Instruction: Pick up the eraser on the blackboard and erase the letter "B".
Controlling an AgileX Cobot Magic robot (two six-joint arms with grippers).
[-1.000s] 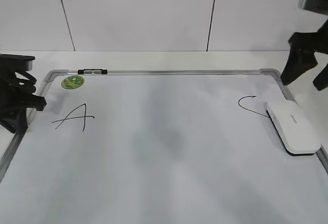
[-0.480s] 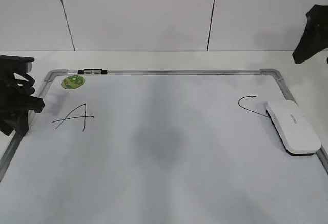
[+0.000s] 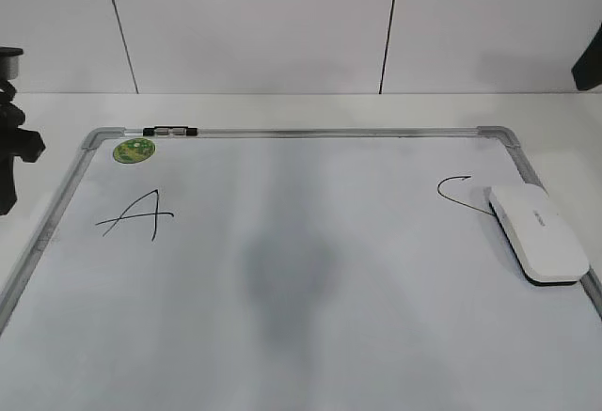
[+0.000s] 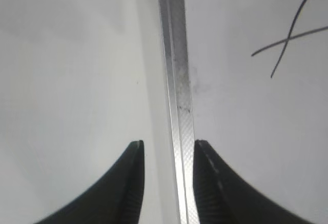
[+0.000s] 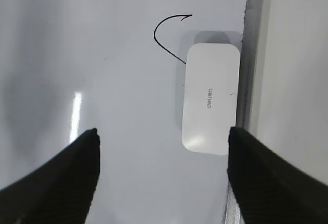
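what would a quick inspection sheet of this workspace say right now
surface: white table carrying the blackboard, which lies flat in its grey frame.
job's things: eraser lies on the blackboard by the right frame edge, over the tail of the "C"; "A" at the left; no "B" visible, only a faint grey smudge mid-board.
clutter: green sticker and a small black clip on the top frame.
grippers: left hand open, its fingers either side of the left frame rail; right hand open above the eraser, holding nothing.
cables: nothing seen.
surroundings: white panelled wall behind.
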